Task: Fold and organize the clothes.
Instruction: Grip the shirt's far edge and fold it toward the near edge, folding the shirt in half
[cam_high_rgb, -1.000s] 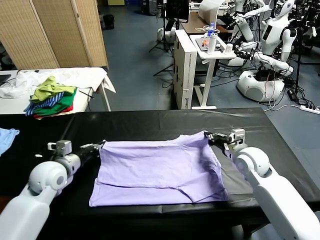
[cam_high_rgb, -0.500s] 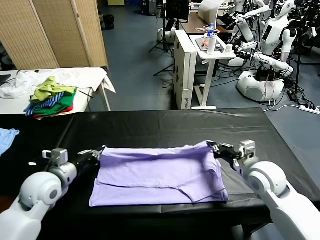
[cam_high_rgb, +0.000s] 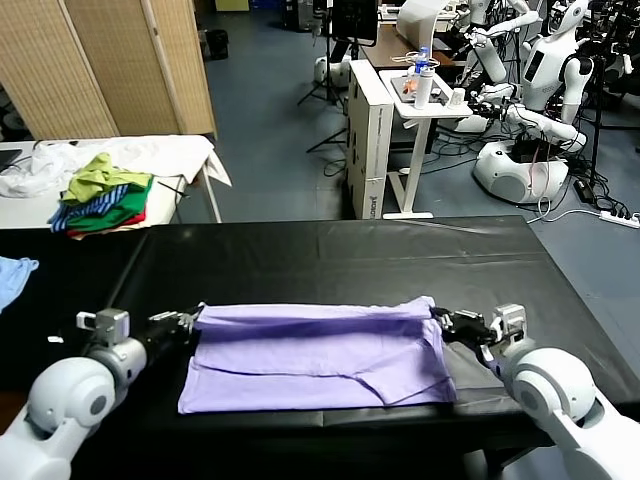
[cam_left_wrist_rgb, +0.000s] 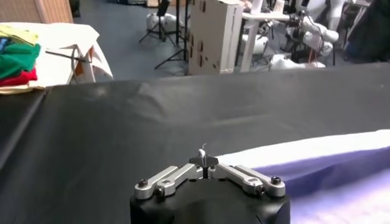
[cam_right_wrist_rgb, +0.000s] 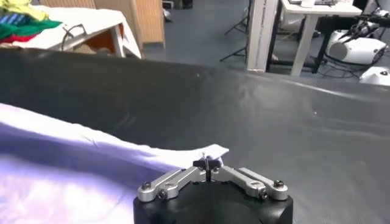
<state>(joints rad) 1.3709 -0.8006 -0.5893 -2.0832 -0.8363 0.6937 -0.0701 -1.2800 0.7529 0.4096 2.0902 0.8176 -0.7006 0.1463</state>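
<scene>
Pinching the two far corners of the T-shirt (cam_high_rgb: 320, 358), both end effectors sit low over the black surface (cam_high_rgb: 330, 255). Left end effector (cam_high_rgb: 190, 321): fingers clenched on the shirt's far left corner; in the left wrist view (cam_left_wrist_rgb: 203, 159) the closed tips meet on a small tuft of pale cloth, with the lavender edge running off to one side. Right end effector (cam_high_rgb: 438, 318): fingers likewise clenched, gripping the far right corner; in the right wrist view (cam_right_wrist_rgb: 208, 162) the tips close on the pointed corner of the fabric (cam_right_wrist_rgb: 91, 176).

T-shirt: pale lavender, lying on the near half of the surface between the two arms. Its far edge is stretched in a nearly straight line from one end effector to the other and is doubled toward the robot, forming a band over the layer beneath (the printed front does not show). The near hem lies flat close to the surface's near edge, with diagonal creases toward the right side.

Arms: the white left arm (cam_high_rgb: 70, 395) enters from the lower left, the white right arm (cam_high_rgb: 560, 400) from the lower right.

Surroundings: a light blue cloth (cam_high_rgb: 12, 278) at the far left edge; a pile of green, blue-striped and red garments (cam_high_rgb: 102, 198) on a white side table (cam_high_rgb: 190, 155) beyond the surface; a folding screen (cam_high_rgb: 110, 65) behind it; other white robots (cam_high_rgb: 530, 110) at the far right.
</scene>
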